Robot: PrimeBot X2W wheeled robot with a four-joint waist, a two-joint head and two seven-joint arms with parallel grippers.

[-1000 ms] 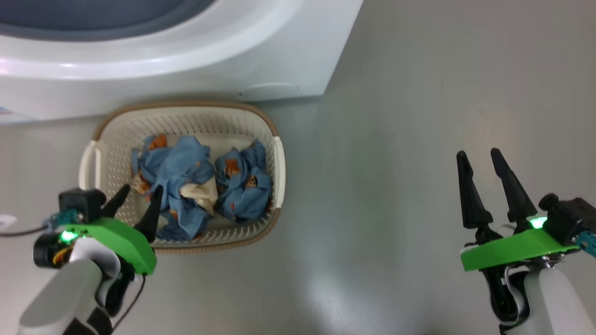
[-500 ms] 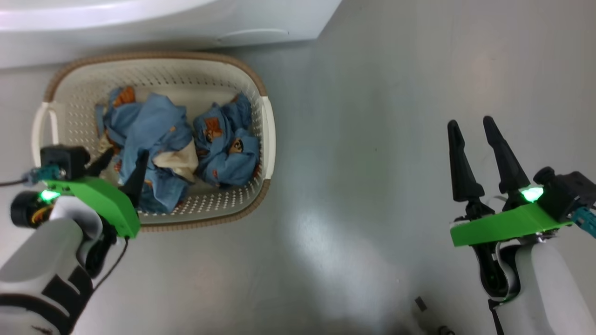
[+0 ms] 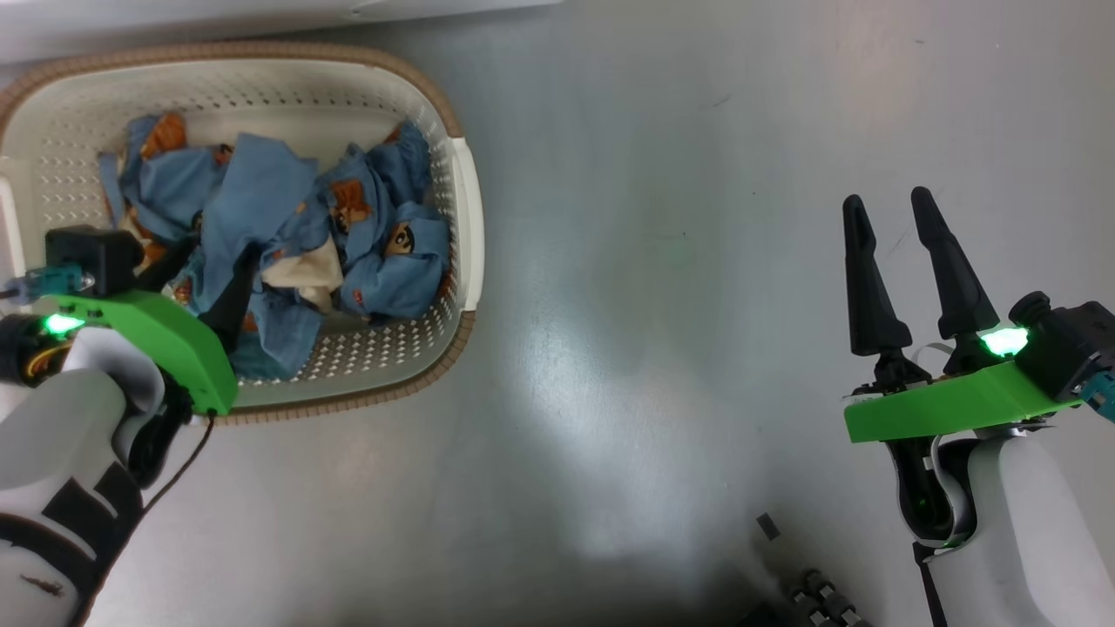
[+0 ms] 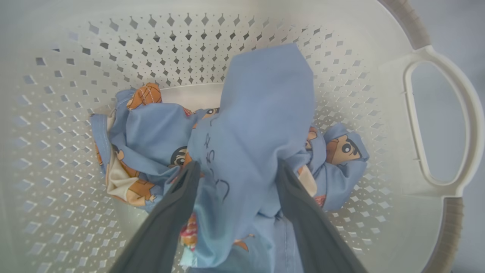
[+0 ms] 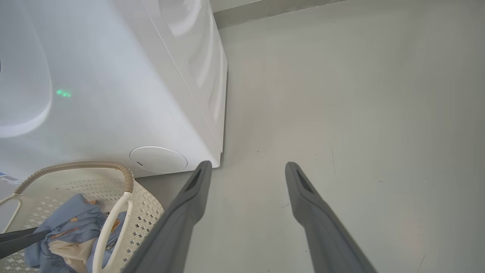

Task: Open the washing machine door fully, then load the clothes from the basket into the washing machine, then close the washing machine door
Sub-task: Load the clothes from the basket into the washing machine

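Grey floor (image 3: 610,348); upper left, left pincer (image 3: 222,250) straddles the clothes (image 3: 383,270) in the basket (image 3: 348,402), unclenched; right pincer (image 3: 887,200) released, well apart.

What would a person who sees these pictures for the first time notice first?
The blue clothes with orange cartoon figures stand out, heaped in the cream basket at the head view's upper left. The left hand is open around a raised blue fold, and the right hand hangs open over the grey floor.
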